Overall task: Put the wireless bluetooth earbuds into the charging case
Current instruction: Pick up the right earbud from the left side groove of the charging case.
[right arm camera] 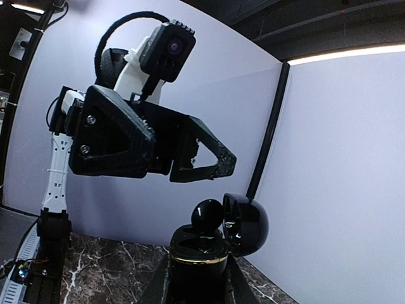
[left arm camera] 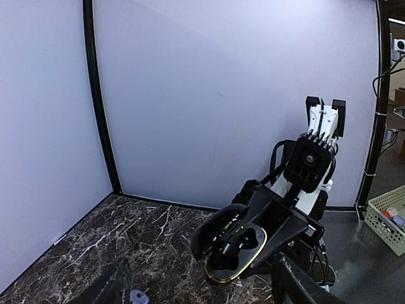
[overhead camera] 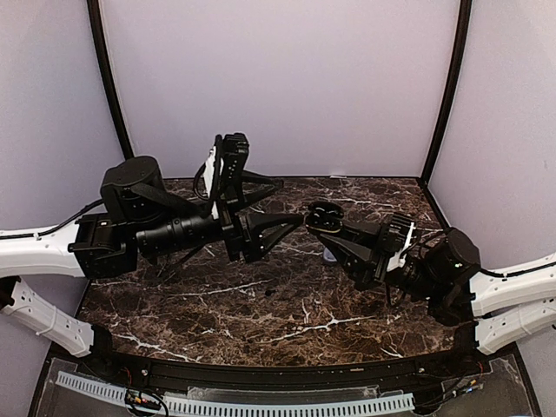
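Observation:
My right gripper (right arm camera: 196, 282) is shut on the black charging case (right arm camera: 195, 253), holding it upright above the table with its lid (right arm camera: 248, 225) swung open. A dark earbud (right arm camera: 207, 215) sits on top of one of the case's wells, only partly sunk in. From the left wrist view the case (left arm camera: 253, 256) shows its gold rim, with the dark earbud (left arm camera: 224, 247) in the nearer well. My left gripper (overhead camera: 291, 204) hovers just left of the case (overhead camera: 326, 215), its fingers (left arm camera: 111, 285) wide open and empty. A pale purple earbud (left arm camera: 138, 296) lies on the table below.
The dark marble table (overhead camera: 261, 304) is walled by pale panels at the back and both sides. A pale purple bud (overhead camera: 330, 258) rests on it beneath the right gripper (overhead camera: 339, 234). A green basket (left arm camera: 389, 218) stands outside the enclosure.

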Tool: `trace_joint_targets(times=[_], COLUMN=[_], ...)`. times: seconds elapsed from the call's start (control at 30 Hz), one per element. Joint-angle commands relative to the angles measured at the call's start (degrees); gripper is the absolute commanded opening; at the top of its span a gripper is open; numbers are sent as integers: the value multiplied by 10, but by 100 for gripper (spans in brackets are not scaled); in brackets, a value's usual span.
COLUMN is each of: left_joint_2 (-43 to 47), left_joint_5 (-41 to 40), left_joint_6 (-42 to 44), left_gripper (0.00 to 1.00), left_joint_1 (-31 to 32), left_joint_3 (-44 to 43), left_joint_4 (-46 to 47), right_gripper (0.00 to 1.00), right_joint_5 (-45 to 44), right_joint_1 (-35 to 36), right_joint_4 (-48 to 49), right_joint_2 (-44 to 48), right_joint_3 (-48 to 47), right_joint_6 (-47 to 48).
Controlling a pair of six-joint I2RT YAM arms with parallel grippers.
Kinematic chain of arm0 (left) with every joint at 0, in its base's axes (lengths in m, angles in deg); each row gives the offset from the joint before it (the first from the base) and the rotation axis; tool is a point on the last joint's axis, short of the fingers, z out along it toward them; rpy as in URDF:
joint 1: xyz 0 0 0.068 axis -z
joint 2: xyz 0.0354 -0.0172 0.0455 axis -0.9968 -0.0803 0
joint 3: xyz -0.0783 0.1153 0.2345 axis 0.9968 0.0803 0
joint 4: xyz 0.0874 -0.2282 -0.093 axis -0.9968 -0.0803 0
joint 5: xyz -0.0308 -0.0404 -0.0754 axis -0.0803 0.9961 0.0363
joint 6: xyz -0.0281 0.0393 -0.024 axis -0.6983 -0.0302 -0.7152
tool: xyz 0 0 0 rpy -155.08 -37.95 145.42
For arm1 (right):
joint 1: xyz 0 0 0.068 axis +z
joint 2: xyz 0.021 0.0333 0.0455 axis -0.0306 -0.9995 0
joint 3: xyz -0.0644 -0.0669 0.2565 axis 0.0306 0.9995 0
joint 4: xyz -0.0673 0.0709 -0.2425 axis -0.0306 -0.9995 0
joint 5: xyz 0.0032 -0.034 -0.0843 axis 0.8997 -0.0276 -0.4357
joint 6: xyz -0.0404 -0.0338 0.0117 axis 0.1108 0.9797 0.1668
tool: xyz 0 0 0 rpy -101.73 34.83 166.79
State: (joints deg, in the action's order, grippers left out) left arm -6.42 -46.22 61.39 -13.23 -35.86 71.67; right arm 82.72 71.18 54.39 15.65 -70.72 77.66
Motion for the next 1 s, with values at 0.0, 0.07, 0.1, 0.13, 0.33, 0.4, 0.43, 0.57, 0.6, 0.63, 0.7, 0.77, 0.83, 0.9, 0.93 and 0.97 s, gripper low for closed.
trace_joint_targets(times=[0.0, 0.07, 0.1, 0.13, 0.33, 0.4, 0.43, 0.57, 0.6, 0.63, 0.7, 0.77, 0.83, 0.9, 0.93, 0.97], left_joint_2=[-17, -21, -23, -24, -47, -50, -51, -54, -54, -54, -55, -57, -62, -64, -64, -64], left_joint_5=[38, 31, 29, 16, 5, 1, -4, -14, -15, -16, -16, -19, -22, -24, -25, -29], left_joint_6=[18, 21, 22, 24, 32, 32, 32, 32, 33, 33, 34, 34, 34, 34, 34, 33], left_gripper=[71, 69, 68, 67, 62, 60, 58, 55, 53, 52, 51, 47, 44, 42, 41, 40], left_joint_1=[-2, -2, -2, -2, -2, -2, -2, -2, -2, -2, -2, -2, -2, -2, -2, -2], left_joint_3=[-9, -8, -9, -10, -28, -29, -30, -35, -35, -35, -36, -38, -41, -43, -43, -42], left_joint_4=[-26, -22, -20, -19, -26, -23, -21, -20, -19, -17, -16, -18, -21, -21, -21, -20], right_gripper=[0, 0, 0, 0, 0, 0, 0, 0, 0, 0, 0, 0, 0, 0, 0, 0], right_joint_5=[-80, -94, -100, -103, -116, -116, -115, -114, -115, -115, -117, -116, -118, -119, -119, -119], right_joint_1=[-2, -2, -2, -2, -1, -1, 0, 1, 3, 3, 6, 8, 10, 13, 14, 16], right_joint_4=[6, -2, -9, -15, -26, -27, -28, -33, -34, -36, -38, -37, -35, -34, -33, -32], right_joint_2=[7, 6, 4, 4, -3, -6, -6, -8, -9, -10, -13, -14, -16, -17, -18, -18], right_joint_3=[-15, -17, -20, -22, -30, -30, -31, -33, -34, -34, -35, -36, -36, -37, -37, -37], right_joint_6=[56, 69, 73, 74, 80, 79, 79, 80, 80, 82, 83, 85, 87, 89, 90, 91])
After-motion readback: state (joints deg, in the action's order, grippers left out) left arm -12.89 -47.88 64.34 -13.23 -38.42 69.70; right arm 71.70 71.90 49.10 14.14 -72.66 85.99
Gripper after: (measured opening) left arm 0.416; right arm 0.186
